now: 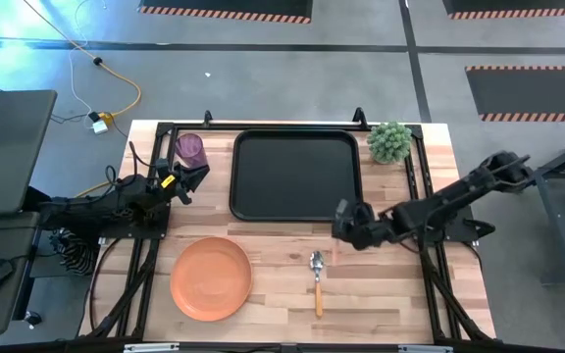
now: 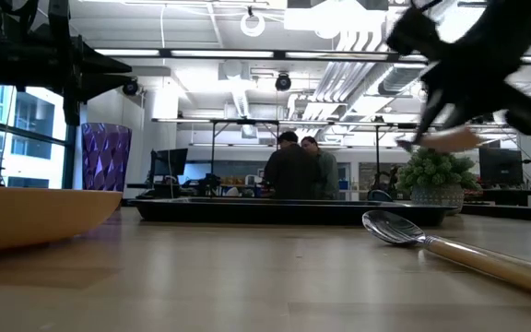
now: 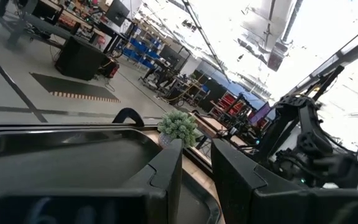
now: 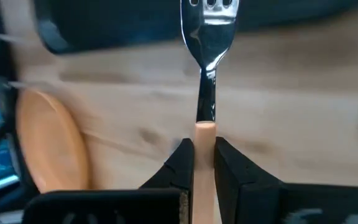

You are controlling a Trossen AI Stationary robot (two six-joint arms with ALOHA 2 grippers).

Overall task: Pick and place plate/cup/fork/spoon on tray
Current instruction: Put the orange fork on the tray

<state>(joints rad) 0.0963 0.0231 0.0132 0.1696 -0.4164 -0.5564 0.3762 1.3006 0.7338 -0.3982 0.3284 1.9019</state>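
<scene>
Nearest the low camera, the orange plate (image 2: 35,214) and the spoon (image 2: 459,251) lie on the bench (image 1: 381,284), in front of the black tray (image 1: 295,175). I see the right gripper (image 4: 204,152) pinching the fork (image 4: 206,68) by its orange handle, held just off the tray's front right corner with the tines toward the tray. At the tray's left edge my left gripper (image 1: 192,179) sits beside the purple cup (image 1: 190,149), its fingers (image 3: 166,171) slightly spread and holding nothing.
</scene>
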